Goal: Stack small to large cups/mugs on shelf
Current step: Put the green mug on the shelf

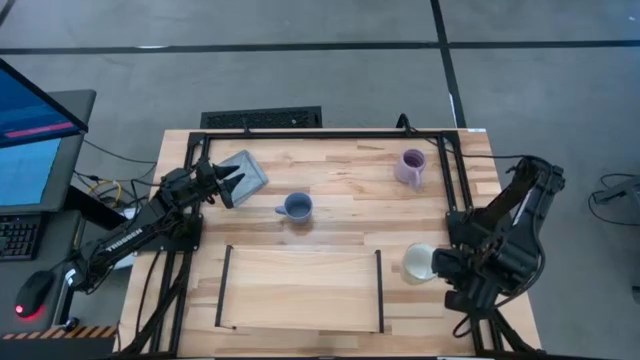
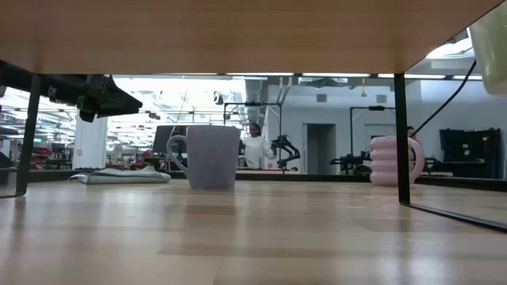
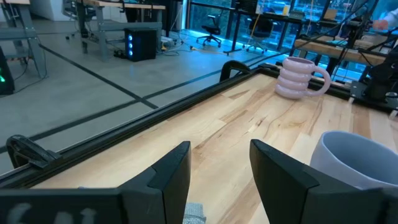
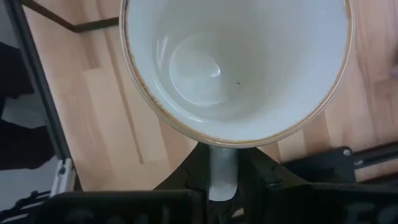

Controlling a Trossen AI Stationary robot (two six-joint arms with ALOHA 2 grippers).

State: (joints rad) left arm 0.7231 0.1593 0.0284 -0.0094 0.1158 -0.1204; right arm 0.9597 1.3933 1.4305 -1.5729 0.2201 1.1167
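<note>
Your right gripper (image 4: 222, 180) is clamped on the handle of the white mug (image 4: 236, 62), holding it just past the right end bar of the shelf (image 1: 300, 290), near the table's (image 1: 340, 170) right side; in the right wrist view you look straight into the mug's empty bowl, its brown-edged rim toward the camera; the low view catches only its edge, high at the right. Your left gripper (image 3: 217, 180) sits over the grey pad (image 1: 245, 172) at the table's back left, fingers parted with nothing between them; the blue mug (image 1: 296, 207) stands just beside it, behind the shelf; the lilac mug (image 1: 411, 167) stands well apart at the back right; the shelf board is bare.
</note>
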